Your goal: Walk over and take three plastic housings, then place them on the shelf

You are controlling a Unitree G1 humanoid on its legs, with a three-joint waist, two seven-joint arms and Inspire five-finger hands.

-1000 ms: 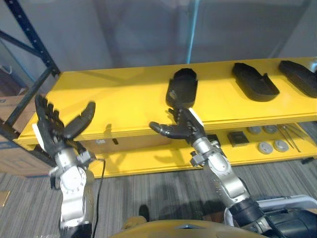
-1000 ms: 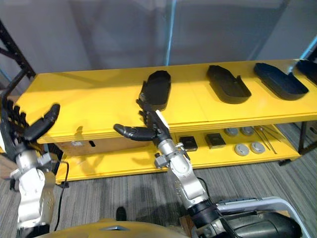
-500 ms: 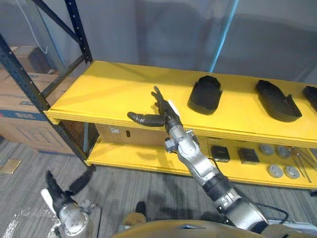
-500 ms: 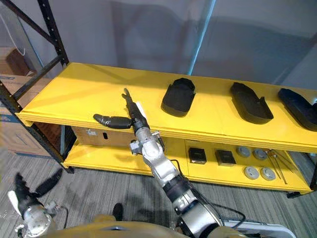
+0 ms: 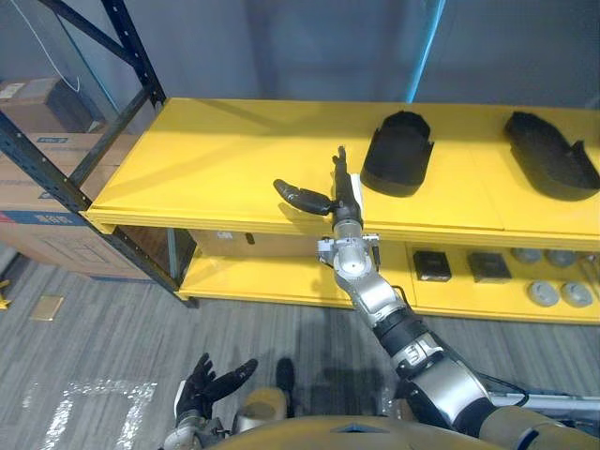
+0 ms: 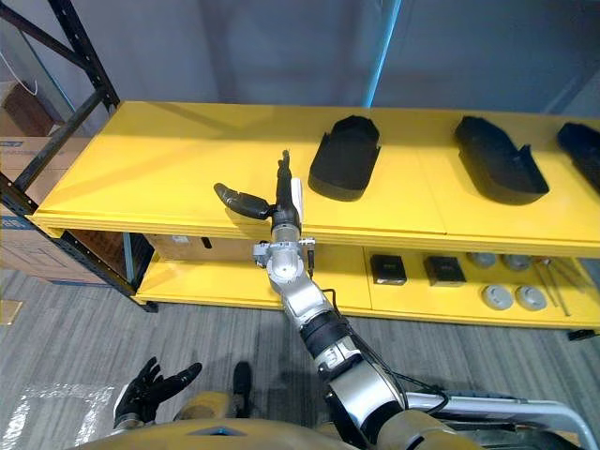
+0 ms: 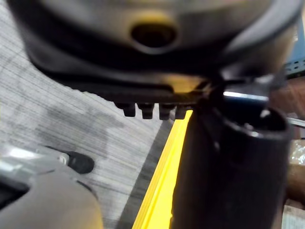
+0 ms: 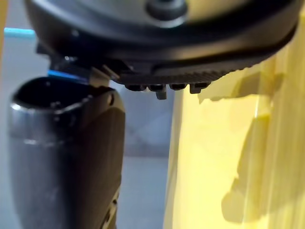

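While right hand (image 5: 344,200) hovers splayed over shelf (image 5: 206,159) edge | housing (image 5: 398,155) beside | left hand (image 5: 202,386) spread

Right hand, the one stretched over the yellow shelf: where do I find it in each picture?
Left eye view: right hand at centre, over the yellow shelf's front edge, left of a black housing.
Right eye view: the hand left of centre, same edge.
Right wrist view: the hand close up, thumb before the grey wall.
Left wrist view: the left hand instead, above the floor.
Shared landmark: the yellow shelf.
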